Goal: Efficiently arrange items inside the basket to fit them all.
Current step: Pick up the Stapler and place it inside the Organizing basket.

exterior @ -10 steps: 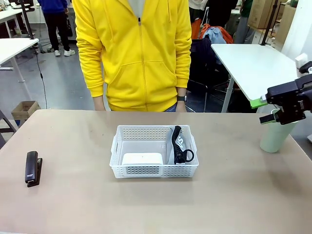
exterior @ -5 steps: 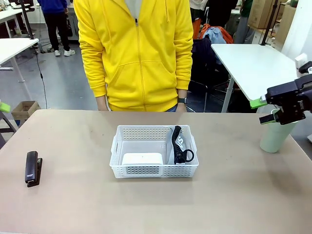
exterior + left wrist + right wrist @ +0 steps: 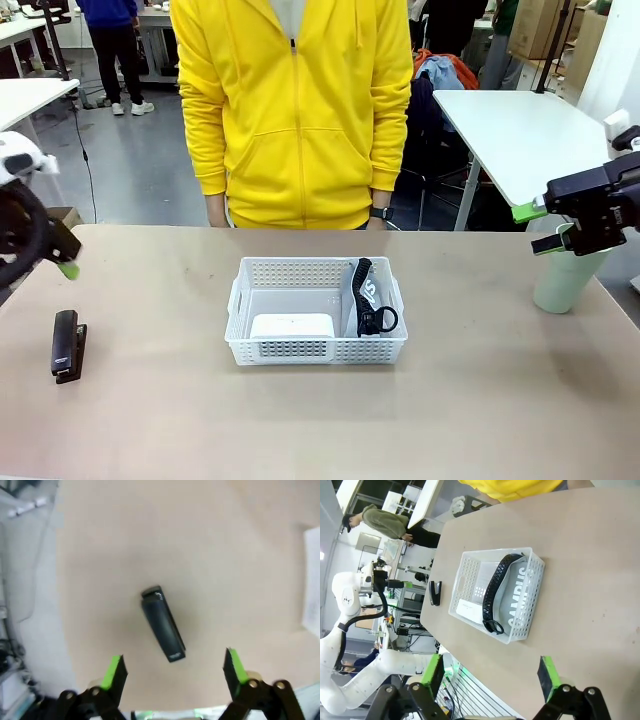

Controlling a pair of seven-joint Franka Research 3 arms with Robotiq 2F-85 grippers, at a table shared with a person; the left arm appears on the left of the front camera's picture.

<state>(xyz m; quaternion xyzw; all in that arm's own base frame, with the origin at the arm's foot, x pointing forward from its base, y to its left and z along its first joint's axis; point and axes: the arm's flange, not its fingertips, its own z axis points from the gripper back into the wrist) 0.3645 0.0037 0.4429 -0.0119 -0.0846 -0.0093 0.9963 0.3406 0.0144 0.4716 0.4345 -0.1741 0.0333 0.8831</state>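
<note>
The white basket (image 3: 315, 345) stands mid-table and is seen tilted in the right wrist view (image 3: 465, 572). Inside it, a white boxy device (image 3: 291, 326) lies at the left. A grey "CAMPUS" pouch (image 3: 368, 293) stands on edge at the right, also in the wrist view (image 3: 515, 600). A dark stapler (image 3: 66, 345) lies on the table far left. My left gripper (image 3: 60, 262) hovers just above and behind it, blurred. From its wrist, the stapler (image 3: 162, 625) lies ahead of the open gripper (image 3: 174, 670). The pale green cup (image 3: 563, 283) stands at far right, with my open right gripper (image 3: 538, 228) (image 3: 491, 675) in front of its top.
A person in a yellow hoodie (image 3: 295, 110) stands at the far edge behind the basket, hands down. A white side table (image 3: 520, 130) stands beyond the right corner. Bare tabletop (image 3: 320, 420) lies in front of the basket and to both sides.
My left arm has swung into the front view from the left and now hangs over the stapler. The person has shifted slightly right. The right arm has not moved.
</note>
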